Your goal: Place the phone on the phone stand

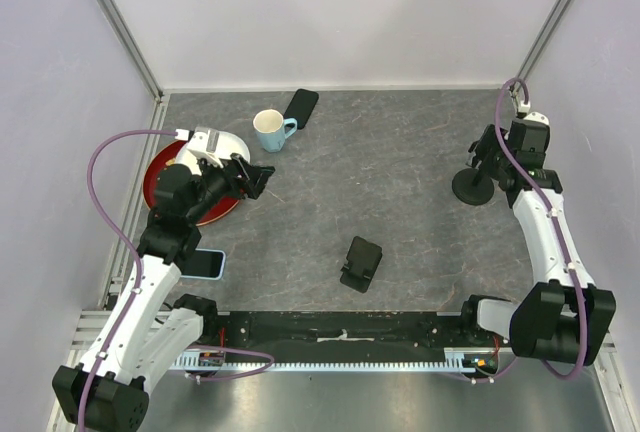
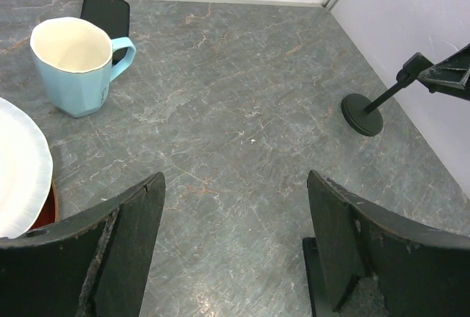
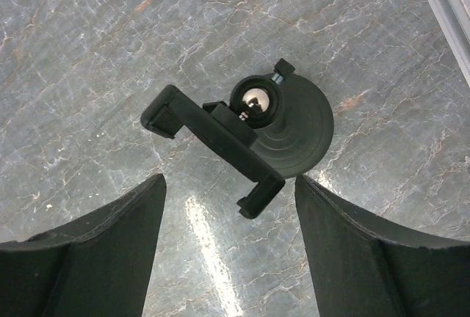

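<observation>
Pick-up not yet begun. Left gripper (image 2: 235, 207) wide open, holds nothing. Right gripper (image 1: 488, 157) open and empty above phone stand (image 3: 294, 137). Black phone (image 1: 301, 107) lies behind mug (image 1: 270, 130), far side of tabletop (image 1: 400, 152). Next, probably: right gripper closes at phone stand

The phone stand (image 1: 472, 185) is black: a round flat base, a thin upright post and a ball joint on top carrying a tilted clamp bracket; it stands near the right edge of the table (image 1: 400, 172); a black phone (image 1: 300, 107) lies flat at the far edge, well apart from the stand; a light-blue phone (image 1: 208, 264) lies flat near the left edge.
</observation>
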Robot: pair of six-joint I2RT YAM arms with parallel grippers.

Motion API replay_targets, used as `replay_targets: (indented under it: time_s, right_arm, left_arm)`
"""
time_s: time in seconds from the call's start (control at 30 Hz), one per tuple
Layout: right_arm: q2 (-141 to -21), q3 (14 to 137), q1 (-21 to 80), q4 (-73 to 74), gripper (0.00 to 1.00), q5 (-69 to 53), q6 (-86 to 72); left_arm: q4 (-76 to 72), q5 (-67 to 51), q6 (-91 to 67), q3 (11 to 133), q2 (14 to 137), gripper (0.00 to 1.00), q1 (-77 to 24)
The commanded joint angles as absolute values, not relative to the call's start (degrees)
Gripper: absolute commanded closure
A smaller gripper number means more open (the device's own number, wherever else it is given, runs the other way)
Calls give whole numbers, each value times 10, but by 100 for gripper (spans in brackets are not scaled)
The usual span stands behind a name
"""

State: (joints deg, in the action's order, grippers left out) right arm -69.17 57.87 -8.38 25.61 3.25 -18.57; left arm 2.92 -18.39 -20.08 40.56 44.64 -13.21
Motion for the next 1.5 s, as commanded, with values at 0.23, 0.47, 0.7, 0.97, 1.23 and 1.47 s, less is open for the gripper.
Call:
replay_targets:
  time_s: [0.23, 0.47, 0.7, 0.97, 1.23, 1.47]
  right_arm:
    - [-652, 514, -102, 130, 24, 38, -163]
    - [-640, 494, -103, 87, 34, 33, -159]
    - [-644, 476, -102, 53, 43, 37, -160]
    - [-624, 459, -102, 34, 59, 40, -170]
    - [-629, 460, -102, 33, 82, -25, -178]
    - [-632, 462, -98, 22, 100, -91, -190]
  left_arm:
    - [12, -208, -225, 429, 461, 16, -129]
    - [11, -209, -227, 429, 466, 16, -130]
    - [12, -206, -226, 428, 468, 16, -130]
    - [16, -200, -222, 429, 468, 16, -129]
    - [20, -196, -220, 431, 465, 16, -129]
    - [21, -192, -219, 432, 462, 16, -130]
